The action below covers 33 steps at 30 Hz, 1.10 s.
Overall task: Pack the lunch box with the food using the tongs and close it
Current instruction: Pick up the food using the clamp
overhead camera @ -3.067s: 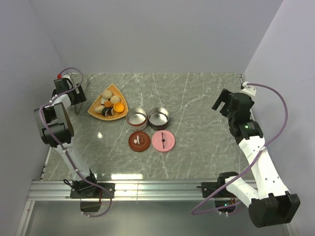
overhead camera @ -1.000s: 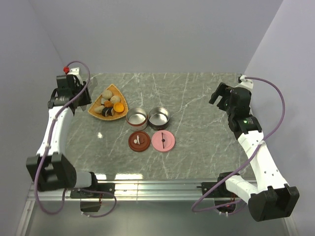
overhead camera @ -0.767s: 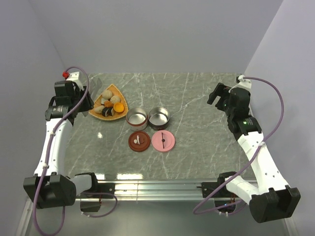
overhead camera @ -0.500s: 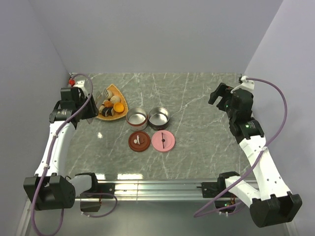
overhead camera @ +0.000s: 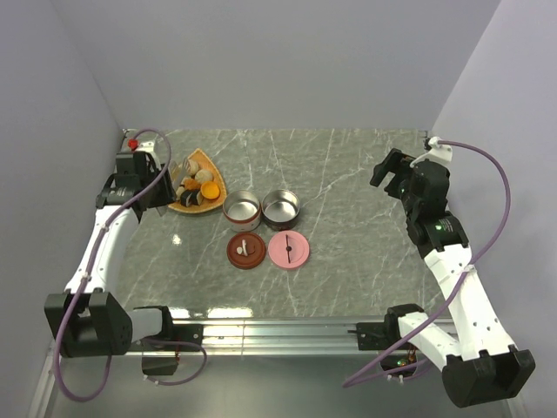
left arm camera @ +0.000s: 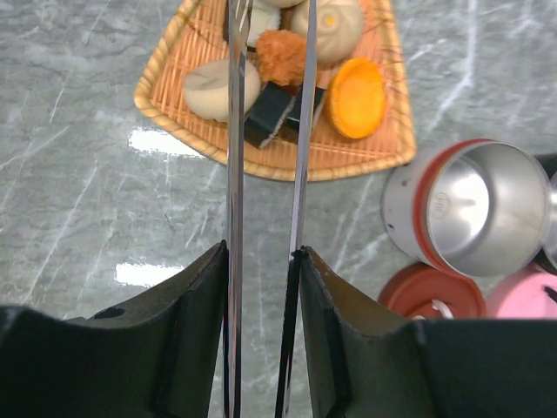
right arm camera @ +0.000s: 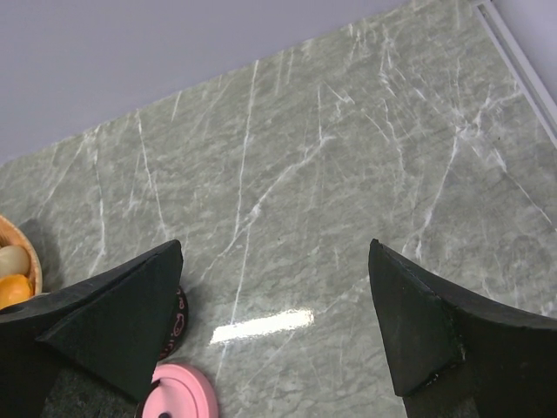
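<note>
The tongs [left arm camera: 233,174] are clamped between the left jaws, whose two black fingers [left arm camera: 196,296] press on the outer sides of the thin metal arms, so that the arms run nearly side by side with a narrow gap between them. They reach forward over the orange fan-shaped plate [left arm camera: 365,152], which lies at the far left of the table [overhead camera: 348,244]; their tips are cut off by the top edge of the left wrist view, so whether they touch anything cannot be told. The food [left arm camera: 280,54] is all on that plate: in that view a beige dumpling [left arm camera: 209,87] lies under the left tong arm, an orange-brown chunk between the two arms, a dark roll [left arm camera: 268,113] just below it, and a flat orange piece [left arm camera: 357,96] to the right. Just beside the plate's near right corner stand two open round tins [overhead camera: 242,207], touching or nearly touching each other, both showing bare metal inside. In front of them lie a brown-red lid [overhead camera: 245,251] and a pink lid [overhead camera: 289,249], side by side. The right jaws are spread wide with nothing between them, held above the table's far right part, well apart from the tins and the plate.
</note>
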Each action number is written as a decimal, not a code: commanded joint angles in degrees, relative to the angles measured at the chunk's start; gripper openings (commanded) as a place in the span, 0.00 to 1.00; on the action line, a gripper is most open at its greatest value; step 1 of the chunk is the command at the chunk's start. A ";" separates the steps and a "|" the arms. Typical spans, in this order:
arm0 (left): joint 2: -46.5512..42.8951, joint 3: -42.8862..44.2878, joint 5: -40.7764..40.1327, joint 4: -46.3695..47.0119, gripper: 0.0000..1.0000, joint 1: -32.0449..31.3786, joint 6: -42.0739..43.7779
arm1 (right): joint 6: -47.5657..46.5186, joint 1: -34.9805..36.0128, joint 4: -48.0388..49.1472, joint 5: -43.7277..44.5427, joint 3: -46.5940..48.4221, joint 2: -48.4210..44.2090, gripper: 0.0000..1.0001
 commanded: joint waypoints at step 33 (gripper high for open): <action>14.63 6.27 -11.83 7.79 0.50 -6.46 -2.60 | -2.52 0.32 2.42 0.05 1.85 1.72 0.95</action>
